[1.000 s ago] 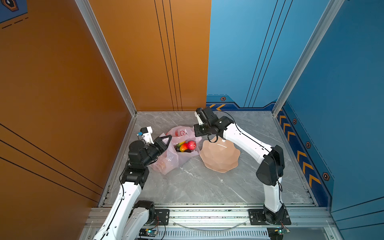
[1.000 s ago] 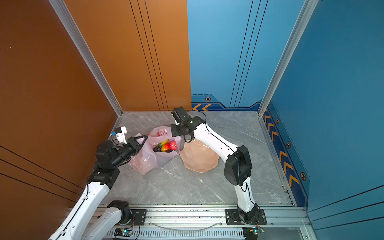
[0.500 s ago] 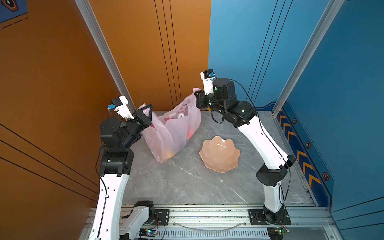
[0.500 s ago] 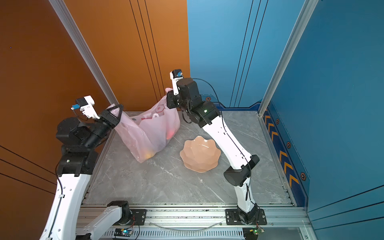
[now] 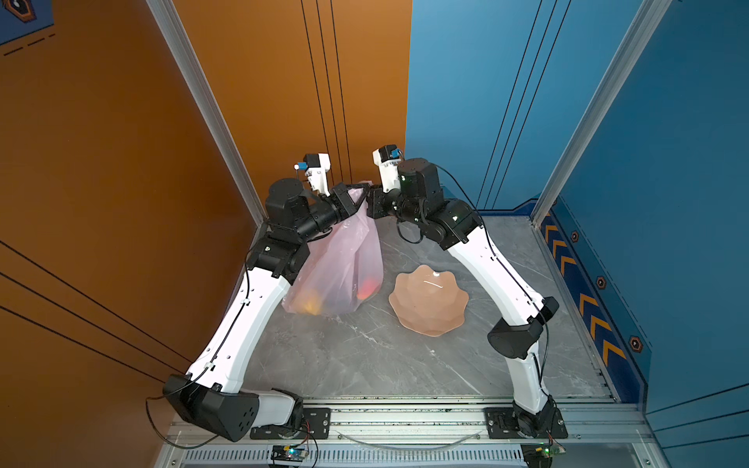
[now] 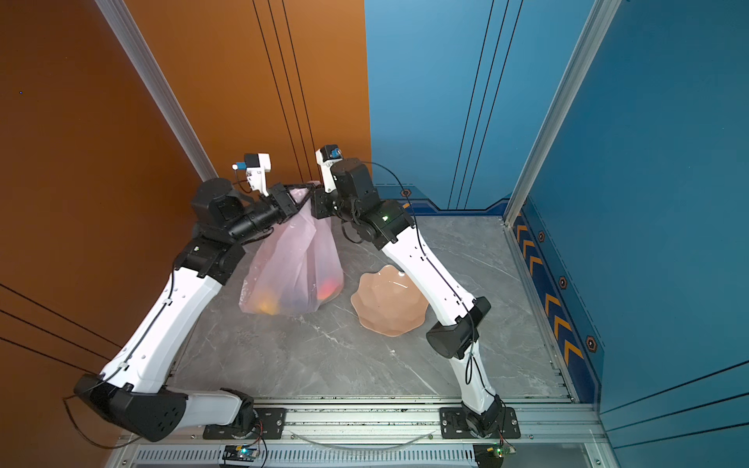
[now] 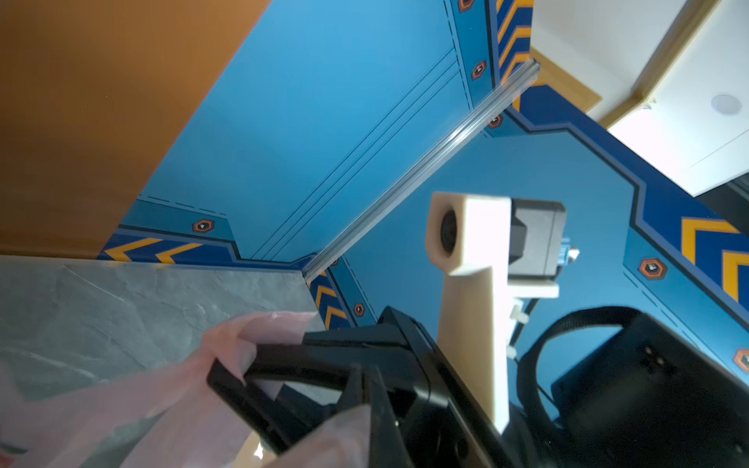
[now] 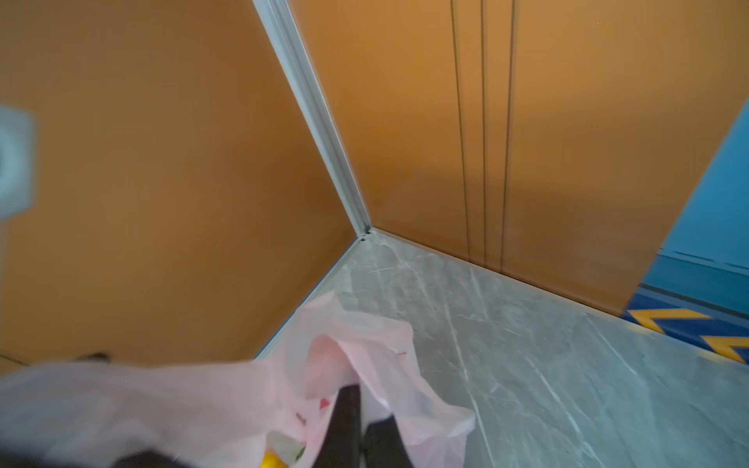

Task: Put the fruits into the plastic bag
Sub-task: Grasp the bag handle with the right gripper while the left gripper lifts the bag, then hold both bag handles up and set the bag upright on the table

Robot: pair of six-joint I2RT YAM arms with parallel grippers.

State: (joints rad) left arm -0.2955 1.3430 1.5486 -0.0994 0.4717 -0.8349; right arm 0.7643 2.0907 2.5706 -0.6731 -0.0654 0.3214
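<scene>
Pale-pink plastic bag [image 5: 344,263], peach bowl [image 5: 429,308]

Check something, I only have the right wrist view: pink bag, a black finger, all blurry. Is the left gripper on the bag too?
Observer: Yes. In both top views the left gripper is shut on the top of the plastic bag, right beside the right gripper.
Operator: Any fruit in the bowl?
Observer: None. The peach bowl is empty, to the right of the bag and apart from it.
Operator: Fruits inside the bag?
Observer: Red and orange fruits show through the bag's bottom.
</scene>
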